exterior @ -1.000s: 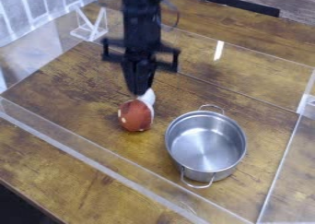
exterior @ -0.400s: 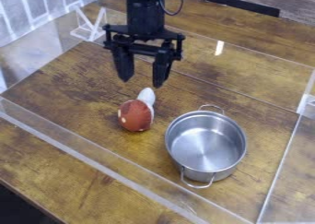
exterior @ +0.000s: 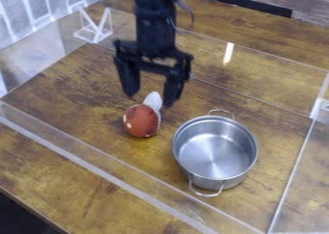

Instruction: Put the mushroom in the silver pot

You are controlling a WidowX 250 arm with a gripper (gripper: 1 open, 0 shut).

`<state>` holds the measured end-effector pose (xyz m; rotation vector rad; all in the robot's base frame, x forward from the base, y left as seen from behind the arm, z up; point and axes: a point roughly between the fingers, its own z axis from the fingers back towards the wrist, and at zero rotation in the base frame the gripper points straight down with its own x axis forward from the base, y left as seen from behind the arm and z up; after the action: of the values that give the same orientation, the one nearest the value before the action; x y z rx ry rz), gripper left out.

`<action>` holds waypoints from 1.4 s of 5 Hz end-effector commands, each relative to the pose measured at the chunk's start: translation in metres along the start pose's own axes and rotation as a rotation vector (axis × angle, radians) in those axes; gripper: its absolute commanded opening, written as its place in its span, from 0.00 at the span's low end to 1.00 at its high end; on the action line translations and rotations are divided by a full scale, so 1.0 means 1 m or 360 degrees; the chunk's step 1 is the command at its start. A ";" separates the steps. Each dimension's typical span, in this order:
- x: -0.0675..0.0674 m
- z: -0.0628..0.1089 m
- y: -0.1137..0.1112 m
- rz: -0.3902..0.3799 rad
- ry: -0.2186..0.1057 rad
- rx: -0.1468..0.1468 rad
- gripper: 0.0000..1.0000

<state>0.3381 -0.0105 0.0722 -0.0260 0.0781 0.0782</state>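
The mushroom [exterior: 142, 117] lies on its side on the wooden table, reddish-brown cap toward the front, white stem pointing back. My gripper [exterior: 153, 88] hangs straight down just above and behind it, open, one finger [exterior: 127, 80] on each side of the stem's tip, with nothing held. The silver pot [exterior: 215, 152] stands empty to the right of the mushroom, a small loop handle at its back rim and another at its front rim.
A clear acrylic wall [exterior: 90, 161] runs along the front and right sides of the wooden table [exterior: 64, 93]. A small clear stand [exterior: 91, 28] sits at the back left. A dark flat object [exterior: 251, 2] lies at the far back edge.
The gripper was shut near the mushroom's stem, rose and opened, and has now come down again with its fingers spread. The mushroom and pot have not moved.
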 end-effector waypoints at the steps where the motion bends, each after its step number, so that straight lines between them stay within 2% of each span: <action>1: 0.002 -0.006 -0.011 -0.0006 -0.0078 0.0006 1.00; 2: 0.000 -0.026 -0.005 -0.0014 -0.0073 0.0011 0.00; 3: -0.002 -0.035 0.000 -0.0032 -0.0075 0.0015 0.00; 4: 0.002 -0.027 -0.001 -0.0070 -0.0080 0.0037 0.00; 5: 0.007 -0.013 -0.002 -0.0107 -0.0092 0.0060 0.00; 7: 0.005 0.039 -0.004 -0.0153 -0.0178 0.0138 0.00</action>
<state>0.3409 -0.0081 0.0839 0.0606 0.0517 -0.0048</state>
